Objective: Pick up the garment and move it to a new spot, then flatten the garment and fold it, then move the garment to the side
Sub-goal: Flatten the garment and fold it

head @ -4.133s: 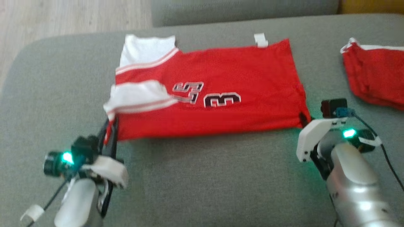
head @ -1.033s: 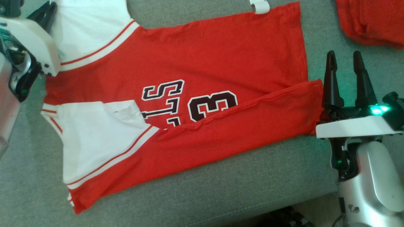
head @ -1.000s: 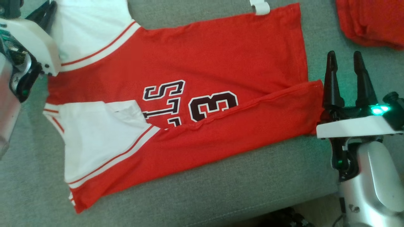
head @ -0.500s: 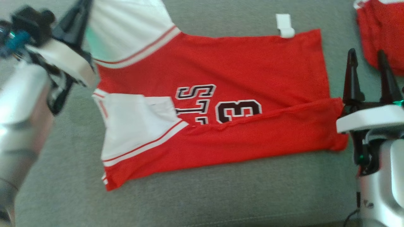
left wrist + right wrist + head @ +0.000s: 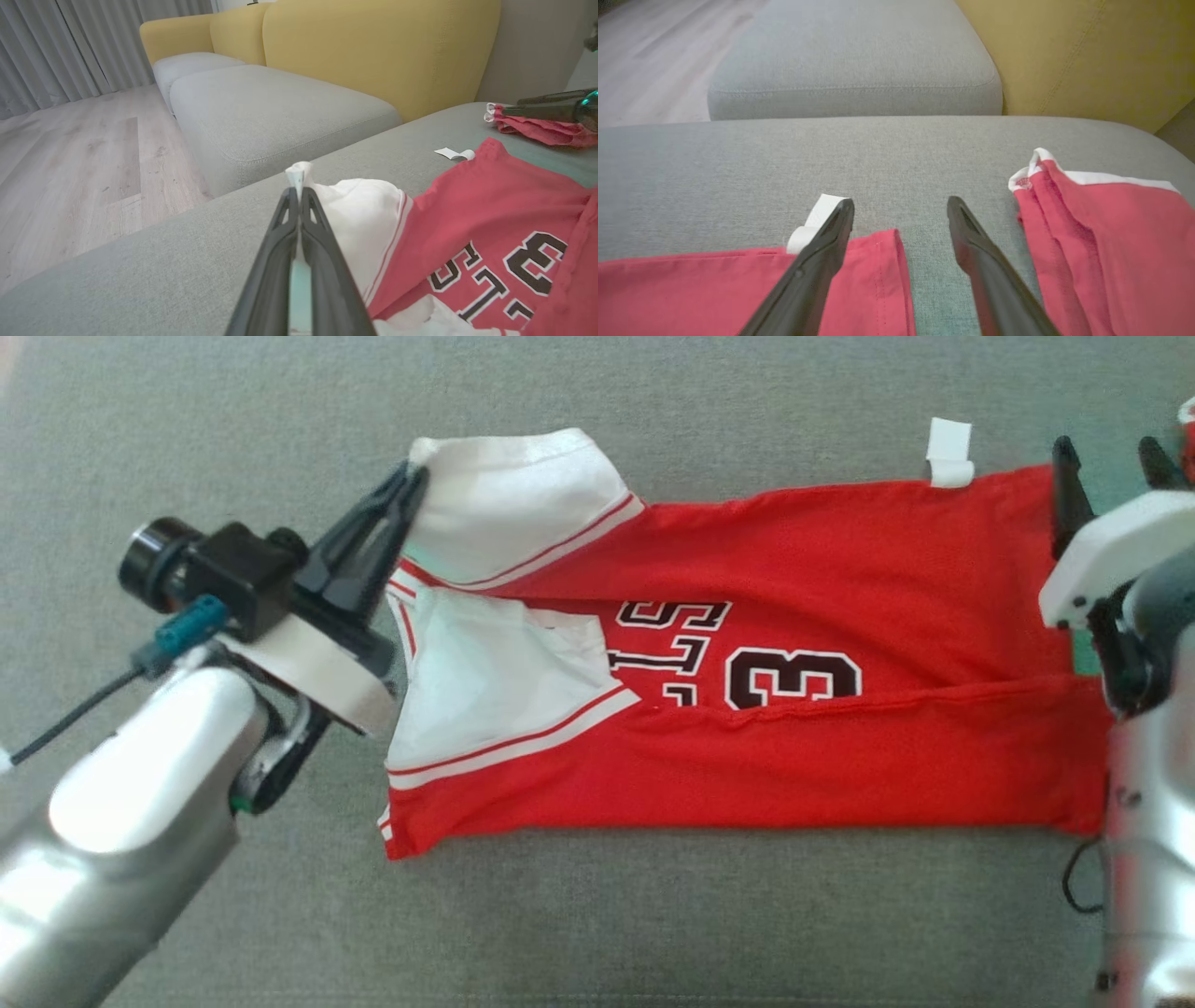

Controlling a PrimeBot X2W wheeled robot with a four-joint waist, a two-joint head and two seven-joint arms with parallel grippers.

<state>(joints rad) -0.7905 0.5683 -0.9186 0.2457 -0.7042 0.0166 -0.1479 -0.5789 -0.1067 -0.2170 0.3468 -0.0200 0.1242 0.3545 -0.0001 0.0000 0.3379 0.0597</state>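
A grey sofa seat (image 5: 653,915) carries two red garments. The jersey (image 5: 840,569) lies flat across its middle, with its near long edge folded over and two white sleeves at its left end. The second garment (image 5: 1101,224) is bunched toward the seat's right end, apart from the jersey.

The left arm slants in from the near left. The left gripper (image 5: 411,485) is clamped on the far sleeve's corner, and white cloth pokes out past its tips. The right arm stands upright at the right. The right gripper (image 5: 900,205) has its fingers apart at the jersey's far right corner: one is over the hem beside the single white tag (image 5: 949,453), the other over bare seat.
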